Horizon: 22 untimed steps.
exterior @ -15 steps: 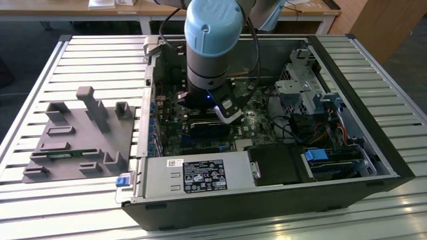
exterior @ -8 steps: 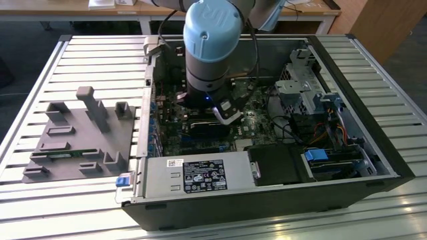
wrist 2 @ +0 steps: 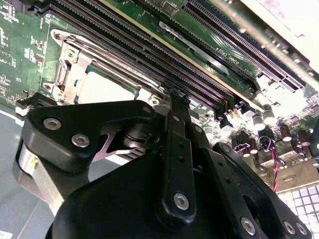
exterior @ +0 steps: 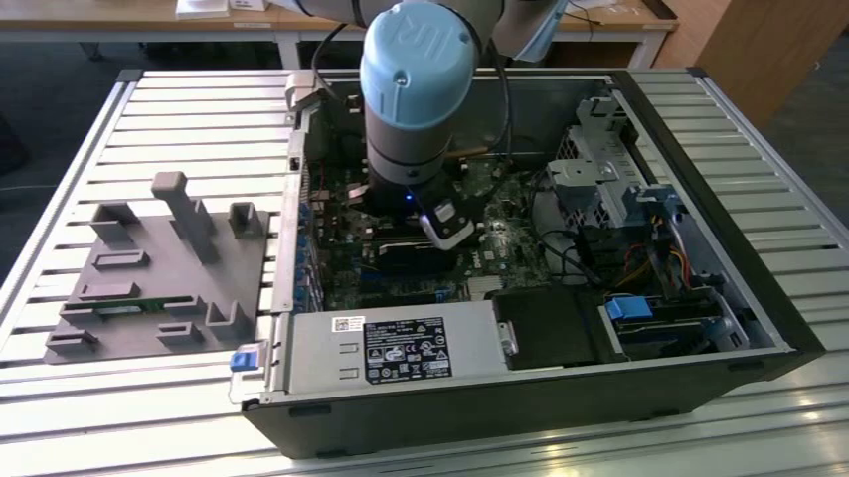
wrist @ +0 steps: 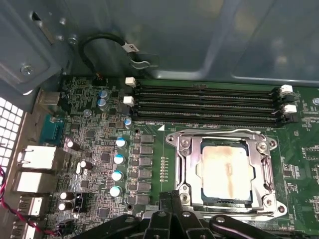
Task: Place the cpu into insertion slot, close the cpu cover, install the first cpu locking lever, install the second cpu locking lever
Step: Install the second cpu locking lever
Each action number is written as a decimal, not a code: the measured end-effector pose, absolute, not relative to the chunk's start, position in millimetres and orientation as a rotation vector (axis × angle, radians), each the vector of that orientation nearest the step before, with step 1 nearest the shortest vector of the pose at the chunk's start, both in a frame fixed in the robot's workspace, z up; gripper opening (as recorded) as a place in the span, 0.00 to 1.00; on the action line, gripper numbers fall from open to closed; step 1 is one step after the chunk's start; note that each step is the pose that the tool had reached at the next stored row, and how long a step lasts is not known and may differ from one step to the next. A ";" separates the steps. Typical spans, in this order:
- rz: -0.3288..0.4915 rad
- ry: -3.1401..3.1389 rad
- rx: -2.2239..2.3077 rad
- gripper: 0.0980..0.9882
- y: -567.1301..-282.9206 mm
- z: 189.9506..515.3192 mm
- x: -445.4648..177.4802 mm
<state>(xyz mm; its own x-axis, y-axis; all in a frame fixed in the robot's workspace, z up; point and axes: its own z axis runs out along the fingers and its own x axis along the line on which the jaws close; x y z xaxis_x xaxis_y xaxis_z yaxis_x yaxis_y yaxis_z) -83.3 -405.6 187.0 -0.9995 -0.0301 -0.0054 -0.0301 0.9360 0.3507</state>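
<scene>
The chip (wrist: 225, 172) is seen lying flat in its slot (wrist: 185, 174), with the cover (wrist: 262, 172) down around its edges. The gripper (wrist: 172, 196) is closed on nothing, just beside the slot's edge.

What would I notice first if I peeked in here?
The big blue-capped robot arm reaching down into the open computer case. In the first wrist view, the shiny cpu sits in its socket under the silver cpu cover, with the gripper close beside it.
</scene>
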 end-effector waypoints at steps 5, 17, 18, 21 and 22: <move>-0.562 -3.090 0.048 0.01 -405.6 186.7 -84.2; -0.555 -3.092 0.048 0.01 -405.6 188.4 -84.5; -0.554 -3.092 0.048 0.01 -405.7 188.1 -84.5; -0.552 -3.092 0.048 0.01 -405.7 187.0 -84.6; -0.551 -3.092 0.048 0.01 -405.7 187.0 -84.6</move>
<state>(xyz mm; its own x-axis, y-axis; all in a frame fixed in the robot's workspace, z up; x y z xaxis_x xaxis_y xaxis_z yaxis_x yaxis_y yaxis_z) -84.6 -405.7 187.0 -0.9995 -0.0300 -0.0050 -0.0299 0.9379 0.3455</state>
